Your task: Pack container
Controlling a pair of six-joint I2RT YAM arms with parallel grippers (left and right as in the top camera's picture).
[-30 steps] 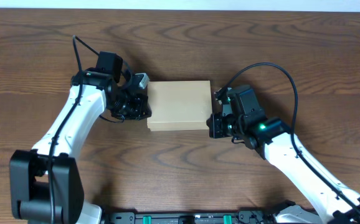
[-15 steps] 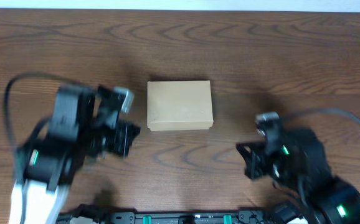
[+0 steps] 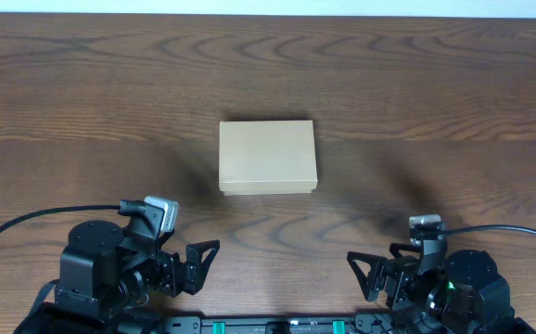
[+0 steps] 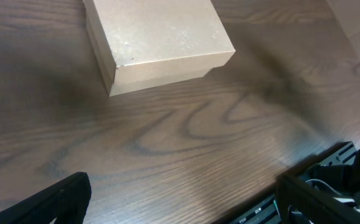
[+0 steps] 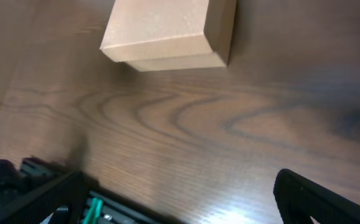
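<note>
Seemingly done: cardboard box (image 3: 267, 157) sits lid-shut on the surface (image 3: 453, 102), well ahead of left claw (image 3: 198, 267) and right claw (image 3: 365, 276), both spread wide, empty.

The left arm (image 3: 96, 269), by the desk's front edge, is a blocky black housing topped by a small grey-white cap (image 3: 161, 211), with a thin black cable (image 3: 27, 223) trailing from it. The right arm (image 3: 467, 278) is likewise black, with a grey cap (image 3: 426, 222), a green light (image 3: 450, 286) and its own black lead (image 3: 518, 232). The left gripper (image 3: 197, 264) and right gripper (image 3: 363, 276) have dark, angular fingers (image 4: 55, 199).
</note>
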